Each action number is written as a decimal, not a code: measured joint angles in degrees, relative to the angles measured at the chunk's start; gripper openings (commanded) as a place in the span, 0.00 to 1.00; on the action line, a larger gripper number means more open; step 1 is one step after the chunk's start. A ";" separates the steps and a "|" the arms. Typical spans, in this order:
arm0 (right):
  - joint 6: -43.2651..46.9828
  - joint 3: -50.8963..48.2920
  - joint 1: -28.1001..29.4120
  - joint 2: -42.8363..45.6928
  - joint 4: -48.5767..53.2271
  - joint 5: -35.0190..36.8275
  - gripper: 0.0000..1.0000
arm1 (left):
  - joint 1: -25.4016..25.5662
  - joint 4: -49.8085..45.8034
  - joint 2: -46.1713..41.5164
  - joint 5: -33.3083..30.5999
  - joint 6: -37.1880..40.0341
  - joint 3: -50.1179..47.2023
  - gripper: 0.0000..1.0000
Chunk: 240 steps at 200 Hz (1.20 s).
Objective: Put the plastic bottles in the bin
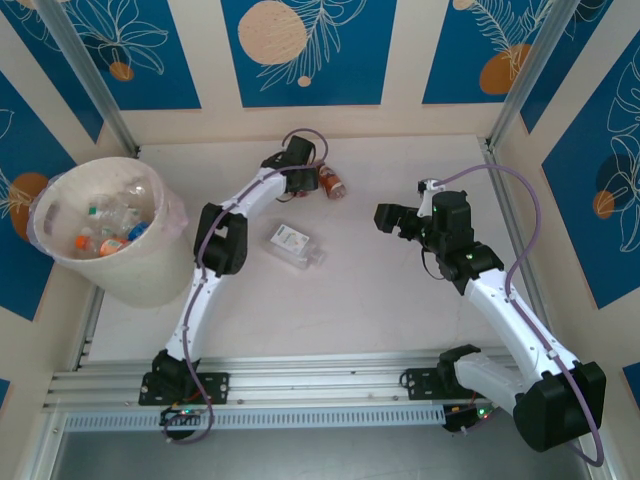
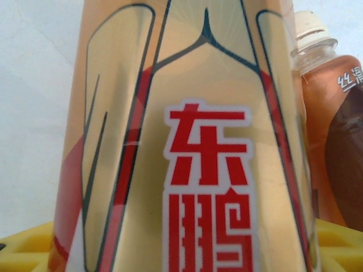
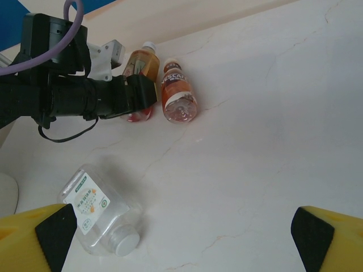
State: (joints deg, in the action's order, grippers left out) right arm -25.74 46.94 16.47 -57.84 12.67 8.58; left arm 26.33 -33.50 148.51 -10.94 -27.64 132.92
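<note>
As left hand (image 3: 140, 103) straddles it, gold bottle (image 2: 187, 68)

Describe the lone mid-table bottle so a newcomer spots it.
From the cream bin at left, look right to mid-table. The clear bottle lies alone on its side: squarish, white-green label, unlike the amber bottles by the far wall.
</note>
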 measured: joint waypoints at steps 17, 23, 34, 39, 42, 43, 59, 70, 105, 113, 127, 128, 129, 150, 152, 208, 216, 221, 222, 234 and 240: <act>0.02 -0.35 0.00 -0.04 -0.55 0.02 0.99 | 0.02 -0.68 -0.26 0.02 1.25 -0.11 0.54; 0.02 -0.48 0.00 -0.09 -0.85 0.04 0.99 | 0.02 -0.66 -0.59 0.04 1.53 -0.48 0.52; 0.04 -0.57 0.00 -0.24 -1.11 0.24 0.99 | 0.00 -0.15 -2.10 0.46 2.32 -2.73 0.50; 0.04 -0.57 0.00 -0.37 -1.22 0.26 0.99 | 0.00 0.26 -3.17 0.66 2.56 -4.26 0.49; 0.04 -0.57 0.00 -0.48 -1.33 0.28 0.99 | 0.00 0.39 -3.98 0.81 2.71 -5.14 0.49; 0.02 -0.57 0.00 -0.50 -1.36 0.31 0.99 | 0.00 0.52 -4.35 0.96 2.71 -5.66 0.48; 0.04 -0.57 -0.04 -1.07 -1.73 0.44 0.99 | -0.02 2.51 -9.40 2.01 3.13 -11.85 0.47; 0.04 -0.57 -0.07 -1.49 -1.95 0.44 0.99 | 0.00 4.37 -13.75 2.67 3.41 -16.44 0.47; 0.02 -0.85 -0.26 -2.45 -2.84 0.44 0.99 | 0.04 12.37 -29.20 4.11 4.17 -30.34 0.44; 0.00 -0.85 -0.28 -2.67 -3.06 0.44 0.99 | 0.11 14.25 -32.39 4.52 4.24 -32.76 0.44; -0.24 -1.01 -0.33 -2.93 -3.93 0.42 0.99 | 0.22 17.03 -37.51 5.22 4.22 -36.63 0.44; -0.24 -1.03 -0.33 -2.93 -4.00 0.42 0.99 | 0.24 17.38 -38.10 5.31 4.24 -37.07 0.44; -0.26 -1.03 -0.33 -2.93 -4.09 0.42 0.99 | 0.26 17.53 -38.40 5.35 4.22 -37.29 0.43; -0.94 -2.01 -0.37 -2.97 -6.43 0.22 0.99 | 0.68 20.68 -45.55 6.78 4.24 -43.10 0.43; -1.07 -2.14 -0.37 -2.97 -6.73 0.15 0.99 | 0.70 20.85 -45.92 6.91 4.24 -43.43 0.43; -2.62 -4.74 -0.42 -2.97 -12.87 -1.38 0.99 | 0.92 22.38 -61.77 15.52 5.70 -51.95 0.41; -2.82 -4.81 -0.44 -2.97 -13.53 -1.53 0.99 | 0.92 22.36 -64.43 16.74 6.05 -52.63 0.41; -2.89 -4.85 -0.44 -2.97 -14.03 -1.55 0.99 | 0.92 22.38 -65.79 17.20 6.29 -53.00 0.41; -2.93 -4.87 -0.44 -2.97 -14.14 -1.55 0.99 | 0.92 22.38 -66.03 17.27 6.36 -53.05 0.41; -3.19 -5.07 -0.44 -2.97 -15.17 -1.60 0.99 | 0.92 22.38 -69.96 18.03 7.13 -54.03 0.41; -3.23 -5.14 -0.44 -2.97 -15.45 -1.62 0.99 | 0.92 22.34 -71.91 18.03 7.41 -54.49 0.41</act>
State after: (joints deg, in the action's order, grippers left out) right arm -28.97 41.80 16.03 -60.82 -2.79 6.96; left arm 27.24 -11.16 76.60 7.09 -20.23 78.43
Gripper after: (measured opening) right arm 0.992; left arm 0.653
